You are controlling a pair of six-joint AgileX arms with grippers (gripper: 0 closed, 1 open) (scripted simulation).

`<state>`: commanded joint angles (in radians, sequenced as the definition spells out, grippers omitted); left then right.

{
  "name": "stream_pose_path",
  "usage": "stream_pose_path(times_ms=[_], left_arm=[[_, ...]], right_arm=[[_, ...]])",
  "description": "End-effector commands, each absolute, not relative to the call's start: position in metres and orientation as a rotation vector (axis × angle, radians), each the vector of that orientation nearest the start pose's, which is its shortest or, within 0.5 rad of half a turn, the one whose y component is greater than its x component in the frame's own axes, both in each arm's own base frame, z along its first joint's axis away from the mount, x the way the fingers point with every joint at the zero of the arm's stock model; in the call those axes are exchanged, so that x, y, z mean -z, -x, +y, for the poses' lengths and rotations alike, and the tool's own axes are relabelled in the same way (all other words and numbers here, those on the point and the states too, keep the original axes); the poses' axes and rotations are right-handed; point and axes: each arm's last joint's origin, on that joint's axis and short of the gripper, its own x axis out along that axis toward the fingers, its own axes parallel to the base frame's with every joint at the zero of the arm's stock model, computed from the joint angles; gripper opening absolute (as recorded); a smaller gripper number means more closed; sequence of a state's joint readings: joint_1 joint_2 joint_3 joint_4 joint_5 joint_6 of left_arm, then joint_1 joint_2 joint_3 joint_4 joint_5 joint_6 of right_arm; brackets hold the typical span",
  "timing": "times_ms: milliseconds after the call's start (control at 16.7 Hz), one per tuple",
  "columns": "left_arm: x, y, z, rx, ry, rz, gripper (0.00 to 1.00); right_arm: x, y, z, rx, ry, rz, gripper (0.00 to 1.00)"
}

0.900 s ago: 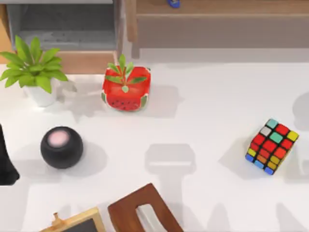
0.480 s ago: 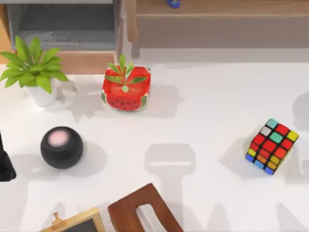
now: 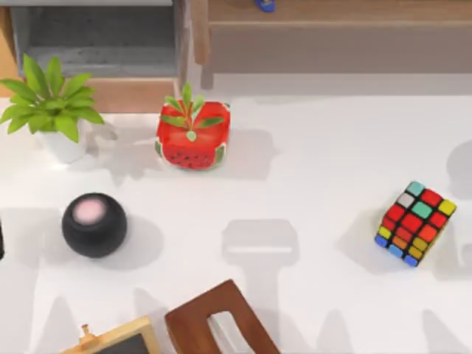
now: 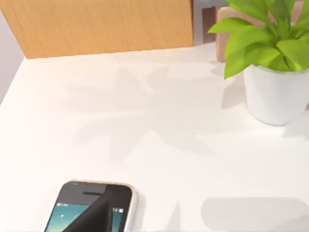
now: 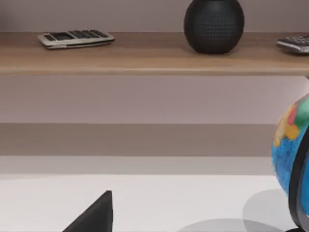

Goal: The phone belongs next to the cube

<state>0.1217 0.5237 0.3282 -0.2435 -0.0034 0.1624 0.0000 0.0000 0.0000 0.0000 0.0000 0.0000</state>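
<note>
The phone (image 4: 96, 205) has a white frame and a lit teal screen. It lies flat on the white table in the left wrist view, cut off by the picture's edge. A dark part of my left gripper (image 4: 94, 216) hangs just over its screen. The cube (image 3: 414, 223), with black edges and red, teal, yellow, orange and blue stickers, sits at the table's right side, far from the left arm. A dark tip of my right gripper (image 5: 96, 215) hovers over bare table, facing a shelf.
A leafy plant in a white pot (image 3: 55, 103) stands at the back left, close to the phone. The table also holds a red watermelon planter (image 3: 193, 135), a black round speaker (image 3: 94, 225), a brown wooden box (image 3: 214, 324) and a framed board (image 3: 118, 341). A globe (image 5: 294, 159) stands near the right gripper.
My left arm has slid out past the top view's left edge; only a sliver of it remains there. Nothing on the table has moved.
</note>
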Motion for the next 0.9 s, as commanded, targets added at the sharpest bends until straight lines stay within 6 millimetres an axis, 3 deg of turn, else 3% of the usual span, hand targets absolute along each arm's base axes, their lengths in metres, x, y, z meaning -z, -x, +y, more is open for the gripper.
stream_pose_path(times_ms=[660, 900], left_arm=[[-0.225, -0.202, 0.051, -0.099, -0.185, 0.846, 1.00], [-0.222, -0.230, 0.068, -0.080, -0.189, 0.993, 1.00]], right_arm=[[-0.160, -0.106, -0.001, 0.000, 0.000, 0.000, 1.00], [-0.160, -0.106, -0.001, 0.000, 0.000, 0.000, 1.00]])
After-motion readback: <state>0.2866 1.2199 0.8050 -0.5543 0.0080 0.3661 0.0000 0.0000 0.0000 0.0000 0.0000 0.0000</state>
